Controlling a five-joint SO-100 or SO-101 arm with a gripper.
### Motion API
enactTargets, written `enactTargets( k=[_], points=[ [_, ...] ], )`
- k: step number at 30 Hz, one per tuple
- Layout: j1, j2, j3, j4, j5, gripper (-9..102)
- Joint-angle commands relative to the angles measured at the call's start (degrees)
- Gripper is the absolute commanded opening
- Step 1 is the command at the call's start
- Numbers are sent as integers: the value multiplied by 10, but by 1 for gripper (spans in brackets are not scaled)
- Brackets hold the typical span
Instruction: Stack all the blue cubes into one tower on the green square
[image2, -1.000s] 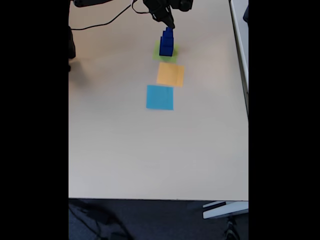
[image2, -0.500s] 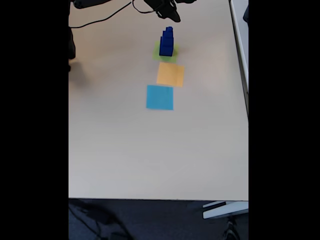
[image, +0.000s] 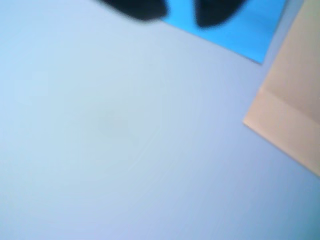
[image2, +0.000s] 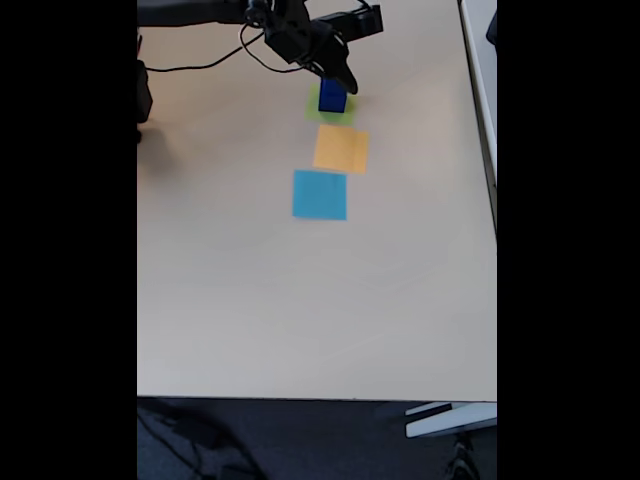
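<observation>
In the fixed view a dark-blue cube (image2: 332, 98) stands on the green square (image2: 326, 115) near the table's far edge. My gripper (image2: 345, 80) reaches in from the upper left and hangs right over that cube, hiding whatever is stacked on it. The blurred wrist view has the gripper (image: 180, 10) at the top edge. Its two dark fingertips (image: 140, 7) stand apart with nothing between them.
An orange square (image2: 341, 149) lies just in front of the green one, and a light-blue square (image2: 320, 194) lies in front of that. Both appear in the wrist view, light-blue square (image: 235, 27) and orange square (image: 295, 115). A black cable (image2: 200, 65) trails at the back left.
The arm has swung from the top edge down over the tower. The stepped upper cubes seen before are now covered by the gripper.
</observation>
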Motion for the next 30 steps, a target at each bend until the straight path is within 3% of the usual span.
enactTargets(
  k=[1, 9, 22, 30],
  points=[
    [20, 112, 55, 14, -32, 0],
    [25, 287, 248, 2, -58, 0],
    [-11, 545, 642, -181, -38, 0],
    [-23, 640, 787, -236, -89, 0]
  ],
)
